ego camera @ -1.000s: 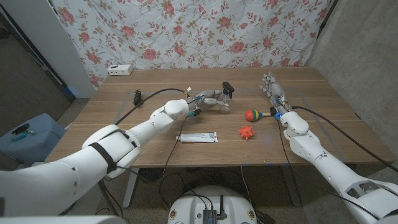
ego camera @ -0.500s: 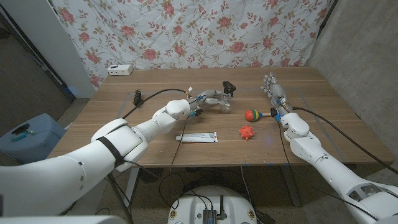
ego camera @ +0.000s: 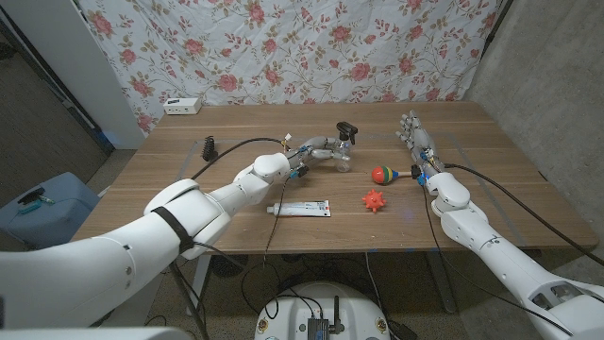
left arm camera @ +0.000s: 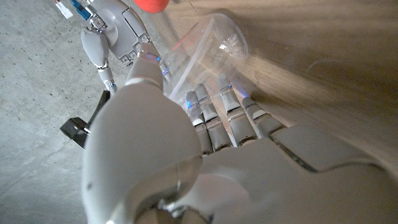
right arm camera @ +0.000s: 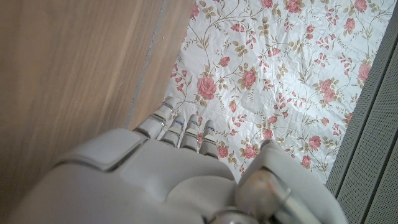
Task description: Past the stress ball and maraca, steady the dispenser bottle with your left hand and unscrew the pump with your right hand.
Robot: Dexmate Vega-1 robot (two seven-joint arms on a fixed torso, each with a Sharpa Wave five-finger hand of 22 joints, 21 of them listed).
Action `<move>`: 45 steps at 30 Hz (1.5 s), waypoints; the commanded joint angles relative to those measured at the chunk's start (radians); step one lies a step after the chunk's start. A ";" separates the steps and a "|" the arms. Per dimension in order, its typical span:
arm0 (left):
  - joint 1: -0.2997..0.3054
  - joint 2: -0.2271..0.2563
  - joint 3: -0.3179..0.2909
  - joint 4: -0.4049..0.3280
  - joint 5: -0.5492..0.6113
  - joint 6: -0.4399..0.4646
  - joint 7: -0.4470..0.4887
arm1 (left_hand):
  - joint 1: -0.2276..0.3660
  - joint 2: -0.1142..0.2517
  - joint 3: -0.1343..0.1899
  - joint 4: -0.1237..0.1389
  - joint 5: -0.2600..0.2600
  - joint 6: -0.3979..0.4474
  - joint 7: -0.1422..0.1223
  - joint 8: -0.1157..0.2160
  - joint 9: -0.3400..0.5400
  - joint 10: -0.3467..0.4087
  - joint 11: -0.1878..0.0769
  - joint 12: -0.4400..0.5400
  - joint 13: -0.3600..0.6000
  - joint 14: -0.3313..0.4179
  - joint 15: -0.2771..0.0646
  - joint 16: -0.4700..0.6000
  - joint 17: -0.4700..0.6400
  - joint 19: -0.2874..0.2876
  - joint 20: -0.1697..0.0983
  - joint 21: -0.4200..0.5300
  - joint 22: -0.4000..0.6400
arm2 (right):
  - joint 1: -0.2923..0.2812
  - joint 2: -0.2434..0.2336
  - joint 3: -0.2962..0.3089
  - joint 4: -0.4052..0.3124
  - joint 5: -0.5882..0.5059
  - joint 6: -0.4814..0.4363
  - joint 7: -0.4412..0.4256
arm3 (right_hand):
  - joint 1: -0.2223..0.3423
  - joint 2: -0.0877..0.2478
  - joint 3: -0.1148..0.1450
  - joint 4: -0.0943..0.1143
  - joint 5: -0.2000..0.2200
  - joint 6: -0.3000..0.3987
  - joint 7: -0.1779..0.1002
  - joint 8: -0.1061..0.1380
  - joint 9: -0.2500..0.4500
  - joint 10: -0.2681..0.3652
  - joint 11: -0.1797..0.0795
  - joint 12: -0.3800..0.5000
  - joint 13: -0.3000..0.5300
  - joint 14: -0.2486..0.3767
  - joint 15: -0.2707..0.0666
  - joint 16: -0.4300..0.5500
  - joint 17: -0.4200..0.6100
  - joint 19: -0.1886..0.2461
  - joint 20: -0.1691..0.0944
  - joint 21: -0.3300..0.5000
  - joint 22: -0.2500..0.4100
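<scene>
Gripping the bottle (ego camera: 342,154) upright w/ left hand (ego camera: 307,151), pump (ego camera: 347,129) at top, long axis vertical; right hand (ego camera: 416,142) open, holding nothing, well apart across maraca (ego camera: 385,174), must reach in

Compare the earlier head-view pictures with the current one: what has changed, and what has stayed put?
The left hand, holding the dispenser bottle, has turned it slightly. The right hand, maraca, stress ball and tube stayed where they were.
</scene>
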 commanded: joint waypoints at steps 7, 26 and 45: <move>0.043 0.022 -0.024 -0.062 -0.018 -0.035 0.046 | 0.051 0.045 -0.001 -0.010 -0.013 0.030 -0.002 0.025 0.007 0.026 0.003 0.027 0.029 0.039 -0.147 0.027 0.034 0.027 -0.092 0.001 0.001 | 0.005 -0.027 -0.019 -0.061 -0.033 -0.066 -0.019 | -0.003 -0.001 -0.001 0.000 0.006 0.006 -0.002 0.004 0.004 0.007 0.000 0.000 0.002 0.001 -0.017 0.001 0.000 -0.003 -0.052 0.008 0.006; 0.075 0.102 -0.007 -0.245 0.048 0.037 0.114 | 0.065 0.059 -0.003 -0.007 -0.015 0.038 0.005 0.042 0.012 0.032 0.010 0.048 0.059 0.040 -0.142 0.044 0.065 0.031 -0.092 -0.005 0.001 | 0.011 -0.045 -0.037 -0.117 -0.068 -0.110 -0.037 | -0.004 0.000 0.000 -0.001 0.008 0.009 -0.002 0.004 0.005 0.006 0.007 -0.001 0.002 0.001 -0.008 0.001 -0.001 -0.001 -0.049 0.009 0.006; 0.122 0.198 -0.009 -0.446 0.098 0.155 0.177 | 0.065 0.065 0.002 -0.004 -0.015 0.045 0.010 0.051 0.010 0.040 0.015 0.063 0.076 0.060 -0.140 0.040 0.063 0.035 -0.098 -0.006 0.001 | -0.037 -0.156 -0.038 -0.378 -0.149 -0.296 -0.115 | 0.016 -0.011 0.003 -0.019 0.008 0.013 -0.002 0.005 0.005 0.004 0.016 -0.001 0.002 0.000 0.002 -0.002 -0.004 -0.002 -0.038 0.008 0.005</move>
